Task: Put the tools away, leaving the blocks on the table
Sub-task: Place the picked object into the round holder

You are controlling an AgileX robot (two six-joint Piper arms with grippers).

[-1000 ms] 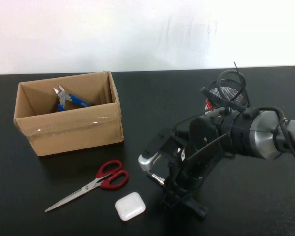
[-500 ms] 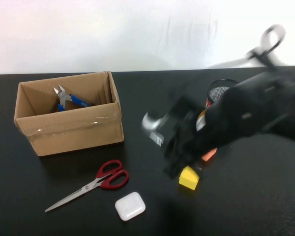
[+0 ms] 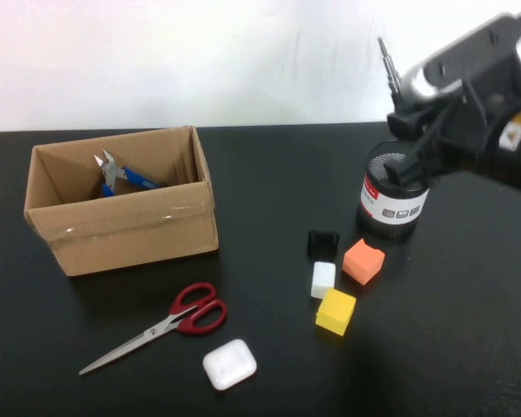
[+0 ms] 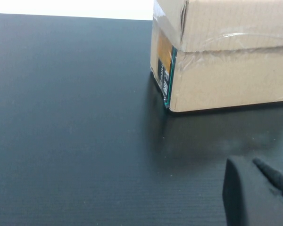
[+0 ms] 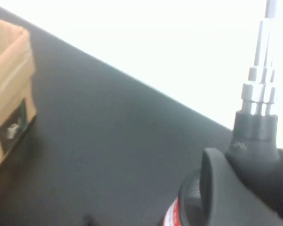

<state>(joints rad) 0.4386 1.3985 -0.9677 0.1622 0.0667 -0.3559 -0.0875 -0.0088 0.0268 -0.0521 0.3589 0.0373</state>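
Observation:
My right gripper (image 3: 414, 139) is shut on the slim black screwdriver (image 3: 387, 59) and holds it in the air over the black mesh cup (image 3: 392, 204), silver tip pointing up. The right wrist view shows its shaft (image 5: 257, 94) rising from my right gripper (image 5: 240, 165). The red-handled scissors (image 3: 169, 326) lie on the black table in front of the cardboard box (image 3: 122, 226). The blue-handled side cutters (image 3: 117, 174) lie inside the box. The orange (image 3: 363, 261), white (image 3: 323, 279) and yellow (image 3: 336, 311) blocks sit together on the table. My left gripper (image 4: 254, 197) hovers low near the box.
A white rounded case (image 3: 229, 364) lies right of the scissors' blades. A small black object (image 3: 323, 242) sits behind the white block. The box's taped wall (image 4: 226, 61) shows in the left wrist view's upper right. The table's left part (image 4: 70, 117) is bare black surface.
My right arm has risen from low over the blocks, up and to the right, carrying the screwdriver. The blocks now show. Scissors, case and box have not moved.

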